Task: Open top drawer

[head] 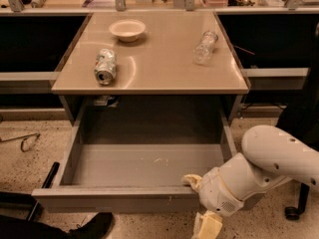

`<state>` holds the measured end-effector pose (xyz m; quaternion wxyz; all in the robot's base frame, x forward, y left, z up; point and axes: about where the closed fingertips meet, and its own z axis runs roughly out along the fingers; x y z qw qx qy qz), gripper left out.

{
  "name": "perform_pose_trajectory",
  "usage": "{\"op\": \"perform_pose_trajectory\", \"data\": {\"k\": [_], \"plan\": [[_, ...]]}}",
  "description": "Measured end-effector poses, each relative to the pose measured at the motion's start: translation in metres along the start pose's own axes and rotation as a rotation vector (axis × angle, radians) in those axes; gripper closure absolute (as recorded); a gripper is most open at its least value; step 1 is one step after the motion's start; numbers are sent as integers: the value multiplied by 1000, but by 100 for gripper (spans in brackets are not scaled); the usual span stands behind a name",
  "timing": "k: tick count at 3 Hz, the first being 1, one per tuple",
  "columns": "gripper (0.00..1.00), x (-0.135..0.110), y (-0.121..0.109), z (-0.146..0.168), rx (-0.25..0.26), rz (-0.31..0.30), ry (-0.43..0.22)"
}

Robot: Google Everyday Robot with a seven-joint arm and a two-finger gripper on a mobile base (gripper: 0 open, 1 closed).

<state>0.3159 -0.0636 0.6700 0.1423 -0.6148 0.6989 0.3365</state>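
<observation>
Top drawer (pixel 109 199) gapes under worktop (pixel 164 59), front rim running L–R; pincer (pixel 199 203) at rim's R end, open.

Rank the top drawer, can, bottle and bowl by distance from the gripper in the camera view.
1. Top drawer, at the gripper, bottom right.
2. Can, tabletop left, and bottle, right: too close to call.
3. Bowl, back left.

My smooth cream gripper (pixel 198 203) sits at the front rim of the matt grey top drawer (pixel 144 163), under a glossy tabletop (pixel 159 59) bearing a shiny metal can (pixel 105 66).
</observation>
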Motion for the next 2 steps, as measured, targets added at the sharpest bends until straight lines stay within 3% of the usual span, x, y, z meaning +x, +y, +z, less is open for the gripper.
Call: {"op": "perform_pose_trajectory", "data": {"k": [1,2], "plan": [[0,5,37,6,-22,-1,17],[0,5,37,6,-22,-1,17]]}}
